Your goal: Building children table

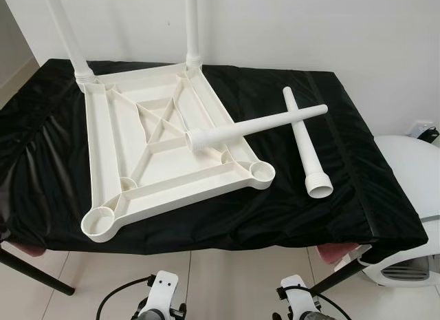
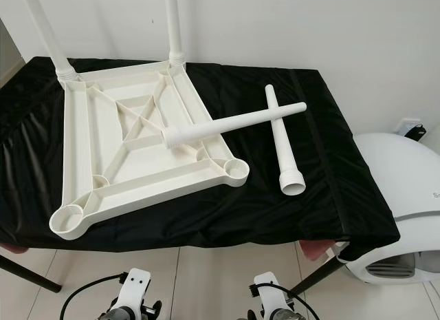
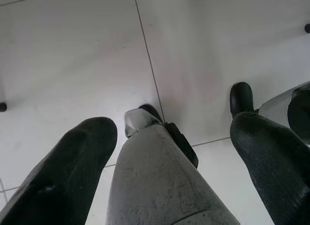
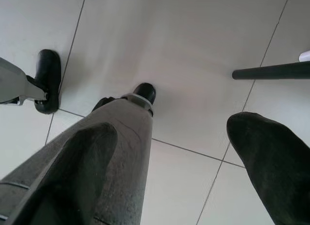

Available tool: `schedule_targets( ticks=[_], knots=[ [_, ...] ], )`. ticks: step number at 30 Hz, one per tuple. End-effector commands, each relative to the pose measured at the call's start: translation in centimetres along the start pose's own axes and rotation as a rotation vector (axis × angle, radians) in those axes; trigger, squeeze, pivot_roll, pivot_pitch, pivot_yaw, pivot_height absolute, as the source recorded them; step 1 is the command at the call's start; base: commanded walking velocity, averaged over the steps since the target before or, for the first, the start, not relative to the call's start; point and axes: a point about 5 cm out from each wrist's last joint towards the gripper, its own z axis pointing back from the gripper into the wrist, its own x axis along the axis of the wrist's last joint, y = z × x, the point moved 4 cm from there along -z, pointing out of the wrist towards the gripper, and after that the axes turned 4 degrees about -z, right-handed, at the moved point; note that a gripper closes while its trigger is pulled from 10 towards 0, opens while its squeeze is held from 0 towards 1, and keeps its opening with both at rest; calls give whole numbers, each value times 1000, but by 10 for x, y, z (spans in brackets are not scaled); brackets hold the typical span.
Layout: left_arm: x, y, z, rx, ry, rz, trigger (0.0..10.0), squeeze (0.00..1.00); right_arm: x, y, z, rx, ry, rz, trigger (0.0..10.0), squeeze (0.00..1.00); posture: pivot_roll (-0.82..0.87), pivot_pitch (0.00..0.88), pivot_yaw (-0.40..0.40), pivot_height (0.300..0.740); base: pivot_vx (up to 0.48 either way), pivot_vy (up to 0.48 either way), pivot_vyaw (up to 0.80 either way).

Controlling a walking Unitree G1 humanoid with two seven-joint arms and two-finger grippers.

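White wall (image 1: 309,24), pale tiled floor (image 1: 227,279).

White tabletop (image 1: 155,151) upside down on black-covered table, two legs (image 1: 193,27) fitted.
Both stand upright in far corner sockets (near sockets empty); two loose legs (image 1: 306,141) lie crossed, one resting on the tabletop's right edge.

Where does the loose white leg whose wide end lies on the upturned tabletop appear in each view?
Left eye view: the resting leg runs from picture centre rightward, crossing over the other loose leg.
Right eye view: same leg, slightly left of that.
Left wrist view: not in it.
Right wrist view: not in it.
Shared landmark: the tabletop.
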Motion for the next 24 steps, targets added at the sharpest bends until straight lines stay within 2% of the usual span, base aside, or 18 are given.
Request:
schedule_targets(
  ticks=[1, 12, 16, 24],
  knots=[
    [-17, 0, 3, -24, 59, -15, 10000, 0, -2, 5, -1, 12, 9, -1, 10000, 0, 3, 0, 31, 740, 0, 0, 0],
    [-17, 3, 3, -32, 66, -45, 10000, 0, 1, 7, -1, 8, -7, -19, 10000, 0, -49, 0, 66, 740, 0, 0, 0],
    [-14, 2, 2, -46, 61, -63, 10000, 0, 5, 2, -1, -13, -22, -45, 10000, 0, -89, 0, 77, 740, 0, 0, 0],
    [-10, 6, 2, -35, 52, -40, 10000, 0, 8, 0, -1, -21, -32, -54, 10000, 0, -101, 0, 81, 740, 0, 0, 0]
  ],
)
